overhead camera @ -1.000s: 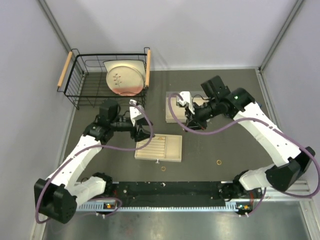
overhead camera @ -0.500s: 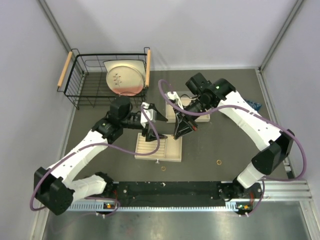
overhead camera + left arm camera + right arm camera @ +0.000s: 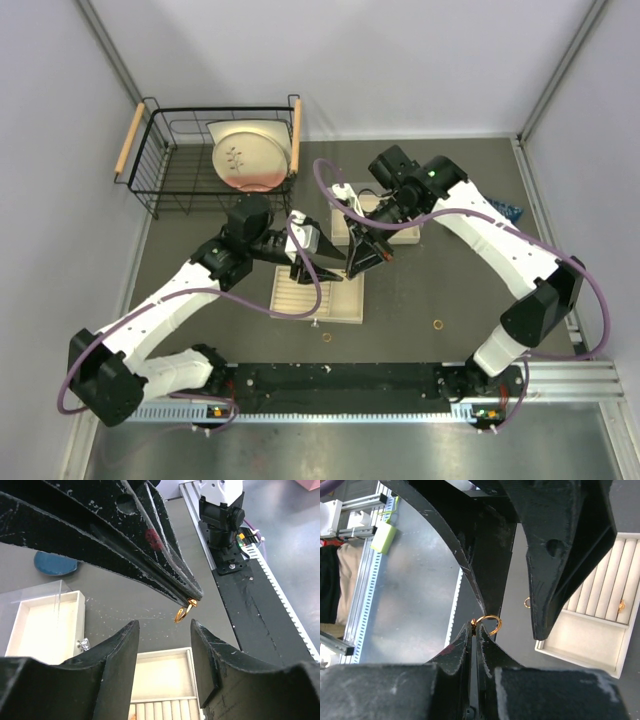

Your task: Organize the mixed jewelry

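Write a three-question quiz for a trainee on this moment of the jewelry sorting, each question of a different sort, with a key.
1. True or false: the right gripper is shut on a gold ring.
2. Multiple choice: the left gripper is
A) shut on the same ring
B) open, with that ring close by the gap between its fingers
C) out of every view
3. Fill in: in the right wrist view, a second gold ring sits in the ____.

Key
1. True.
2. B.
3. ridged tray.
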Motion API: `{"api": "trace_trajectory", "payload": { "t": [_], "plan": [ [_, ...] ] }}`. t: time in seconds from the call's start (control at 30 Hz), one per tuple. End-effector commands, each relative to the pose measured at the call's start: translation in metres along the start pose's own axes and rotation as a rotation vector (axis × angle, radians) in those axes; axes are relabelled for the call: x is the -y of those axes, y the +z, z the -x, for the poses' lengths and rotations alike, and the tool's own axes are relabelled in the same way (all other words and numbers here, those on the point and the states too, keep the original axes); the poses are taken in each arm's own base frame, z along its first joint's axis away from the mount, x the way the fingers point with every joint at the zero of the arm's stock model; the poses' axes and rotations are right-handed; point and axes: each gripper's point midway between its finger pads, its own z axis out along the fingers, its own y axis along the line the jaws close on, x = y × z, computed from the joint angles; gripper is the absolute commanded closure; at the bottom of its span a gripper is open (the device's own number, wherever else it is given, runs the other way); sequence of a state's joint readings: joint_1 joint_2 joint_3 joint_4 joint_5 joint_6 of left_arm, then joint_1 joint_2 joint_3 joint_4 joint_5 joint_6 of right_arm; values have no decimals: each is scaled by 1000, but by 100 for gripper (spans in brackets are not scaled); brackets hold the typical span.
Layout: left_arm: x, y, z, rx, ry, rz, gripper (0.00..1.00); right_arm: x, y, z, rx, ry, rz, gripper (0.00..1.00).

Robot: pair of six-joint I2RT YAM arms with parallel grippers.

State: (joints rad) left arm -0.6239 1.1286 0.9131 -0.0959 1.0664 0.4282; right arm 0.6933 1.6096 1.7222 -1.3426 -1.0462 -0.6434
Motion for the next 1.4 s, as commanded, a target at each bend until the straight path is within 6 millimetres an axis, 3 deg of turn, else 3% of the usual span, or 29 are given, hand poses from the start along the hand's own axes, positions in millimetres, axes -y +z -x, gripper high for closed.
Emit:
{"api": "trace_trajectory", "payload": {
  "t": [0.0,0.4,0.9,1.0,1.03,1.07,1.17,1.27,1.37],
  "plan": [
    [6,0,29,64,60,-39,51,-8,-2,9,4,-37,10,100],
    [11,3,32,76,52,-54,66,-1,-1,8,-6,-30,-16,100],
    [13,4,28,71,48,-54,100,2,-2,10,-8,-31,-36,100],
    [12,4,29,70,38,-46,100,5,-3,9,-12,-26,-52,100],
    [11,4,28,66,29,-38,100,5,-4,11,-10,-26,-62,97],
    [10,4,28,63,25,-30,100,9,-5,10,-20,-22,-88,87],
    [5,3,23,48,7,8,100,18,-11,10,-33,-23,-174,69],
    [1,2,21,36,-13,43,100,24,-21,14,-30,-36,-269,61],
    [-4,2,19,27,-28,75,100,25,-29,17,-18,-44,-333,59]
  ]
}}
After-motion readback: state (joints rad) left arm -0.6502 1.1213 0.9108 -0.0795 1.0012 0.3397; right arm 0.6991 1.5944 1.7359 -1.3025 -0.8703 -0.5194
